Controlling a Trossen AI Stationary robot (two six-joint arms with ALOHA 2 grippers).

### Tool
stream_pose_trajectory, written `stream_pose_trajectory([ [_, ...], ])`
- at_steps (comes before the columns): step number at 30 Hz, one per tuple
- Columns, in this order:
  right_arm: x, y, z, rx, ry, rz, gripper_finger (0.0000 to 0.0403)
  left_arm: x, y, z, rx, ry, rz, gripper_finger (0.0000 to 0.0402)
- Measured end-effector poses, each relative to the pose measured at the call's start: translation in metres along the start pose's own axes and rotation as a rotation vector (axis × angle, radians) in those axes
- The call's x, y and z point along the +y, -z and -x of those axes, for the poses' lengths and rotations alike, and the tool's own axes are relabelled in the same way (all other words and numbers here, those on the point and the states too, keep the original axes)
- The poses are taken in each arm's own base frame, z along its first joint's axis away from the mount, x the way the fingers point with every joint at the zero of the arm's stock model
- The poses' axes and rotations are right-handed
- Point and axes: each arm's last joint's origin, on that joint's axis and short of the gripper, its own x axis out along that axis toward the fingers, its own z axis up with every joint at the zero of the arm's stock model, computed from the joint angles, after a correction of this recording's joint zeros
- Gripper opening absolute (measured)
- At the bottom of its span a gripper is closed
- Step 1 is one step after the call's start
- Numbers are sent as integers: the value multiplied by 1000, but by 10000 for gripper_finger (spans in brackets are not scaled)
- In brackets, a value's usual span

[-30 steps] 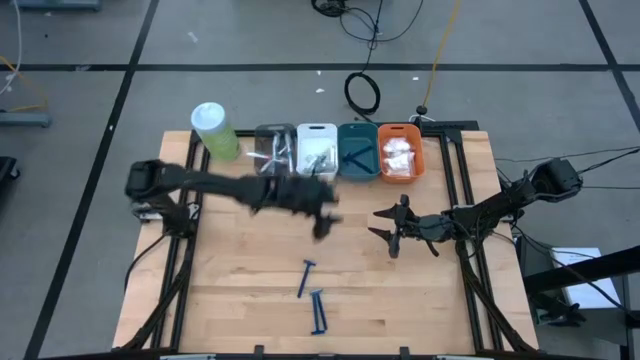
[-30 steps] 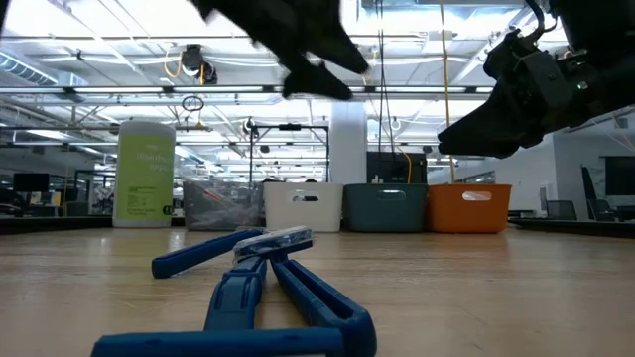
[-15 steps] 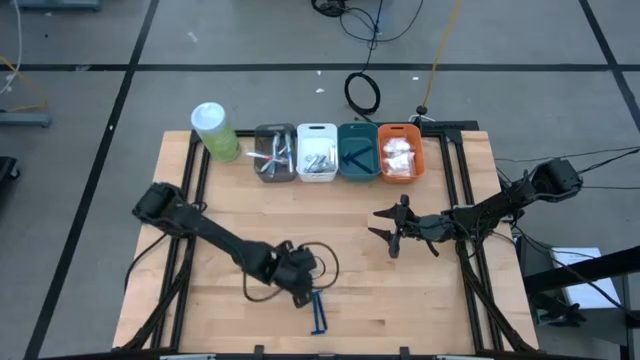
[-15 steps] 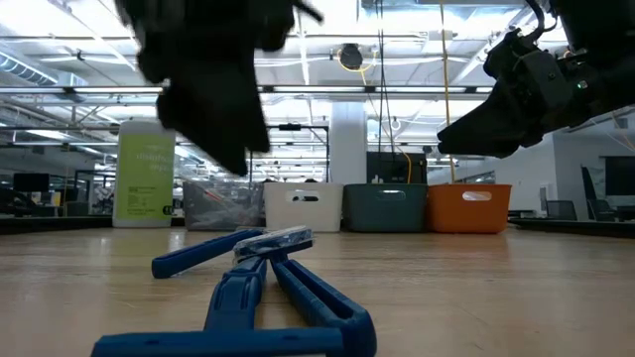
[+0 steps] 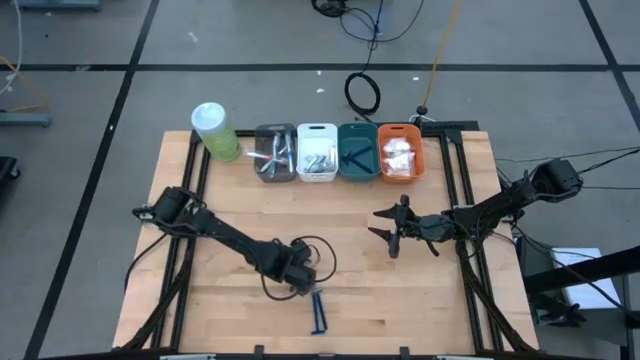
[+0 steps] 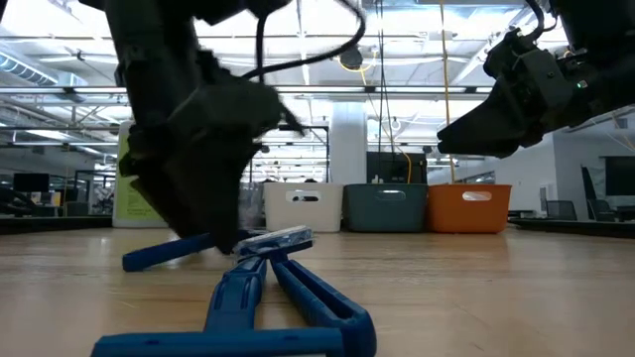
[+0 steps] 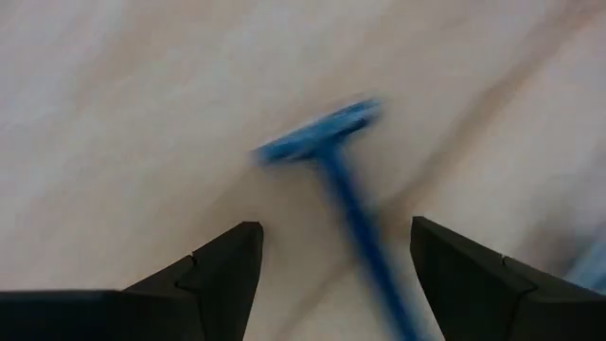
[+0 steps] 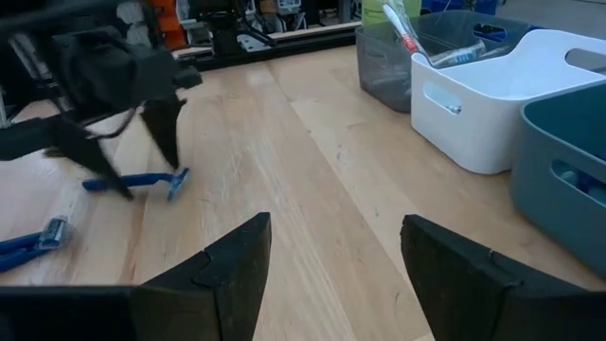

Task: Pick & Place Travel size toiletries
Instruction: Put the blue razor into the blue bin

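A dark blue T-shaped razor (image 7: 346, 180) lies flat on the wooden table, near its middle and toward the near edge. My left gripper (image 5: 303, 280) is open and hangs low over it, with one finger on each side of the handle (image 6: 169, 255). In the high view the gripper hides this razor. Two more blue razors (image 5: 318, 314) lie crossed just nearer the near edge. My right gripper (image 5: 385, 228) is open and hovers above the table's right half, clear of everything. My left gripper comes from above, pointing down, its open fingers across the razor's handle (image 8: 142, 180). One fingertip (image 6: 230, 238) stands right at the handle near the head. I cannot tell whether it touches. The razor lies on the table.
Along the far edge stand a pale-green cylinder with a white lid (image 5: 214, 130) and grey (image 5: 275, 153), white (image 5: 317, 152), teal (image 5: 357, 152) and orange (image 5: 400, 152) bins holding small items. Bare wood lies between the bins and the razors.
My left gripper has swung from just in front of the bins toward the near edge and come down over the single razor, staying open. In the low view that razor's handle end has shifted a little to the left. The right arm has kept still.
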Motion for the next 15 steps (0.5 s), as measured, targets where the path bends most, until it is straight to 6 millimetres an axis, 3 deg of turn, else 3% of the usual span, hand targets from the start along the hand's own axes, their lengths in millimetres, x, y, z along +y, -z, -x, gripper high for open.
stream_pose_trajectory([
  [8, 0, 0, 0, 1, 0, 0, 224, 8, -3, 0, 34, -49, 54, 258],
  [15, 0, 0, 0, 1, 0, 1, 224, 9, -5, -1, 46, -45, 61, 153],
])
